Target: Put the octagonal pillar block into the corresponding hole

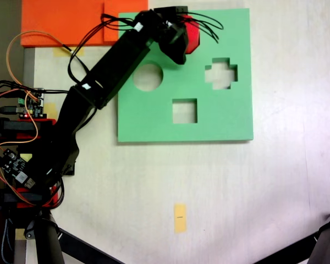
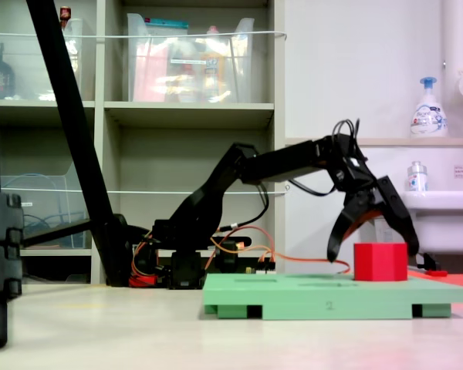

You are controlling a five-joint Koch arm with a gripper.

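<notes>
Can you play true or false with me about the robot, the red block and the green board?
1. The red block stands on the green board. True.
2. The gripper is shut tight. False: its jaws hang open over the block.
3. The board has a cross hole. True.
4. The block fills the round hole. False: that hole is empty.
5. The board is blue. False: green.

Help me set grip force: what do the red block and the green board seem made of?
The red block looks like matte foam: flat colour, no gloss, soft edges. The green board looks like the same kind of foam sheet, thick and dull, with cleanly cut holes. Neither can be confirmed by sight.
</notes>
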